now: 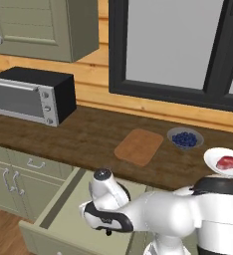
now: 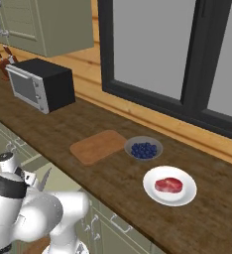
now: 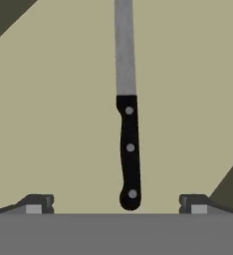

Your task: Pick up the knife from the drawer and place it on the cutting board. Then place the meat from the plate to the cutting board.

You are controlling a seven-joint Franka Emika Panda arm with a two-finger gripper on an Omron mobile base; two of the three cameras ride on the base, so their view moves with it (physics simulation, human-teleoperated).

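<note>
The knife [image 3: 130,149] lies flat on the pale olive floor of the open drawer [image 3: 54,124], black handle towards me and silver blade pointing away. My gripper [image 3: 116,205] hovers over the handle's end, open, with one fingertip [image 3: 36,204] far out on each side and nothing held. In the left base view the drawer [image 1: 58,219] is pulled out under the counter with my hand reaching down into it. The cutting board [image 1: 139,146] lies bare on the dark counter. The meat [image 1: 226,162] sits on the white plate [image 1: 210,158] at the right.
A grey bowl of blueberries [image 1: 185,138] stands between the board and the plate. A microwave [image 1: 34,94] sits at the back left of the counter, with a knife block [image 2: 4,59] beyond it. Closed cabinet doors [image 1: 11,184] flank the drawer's left.
</note>
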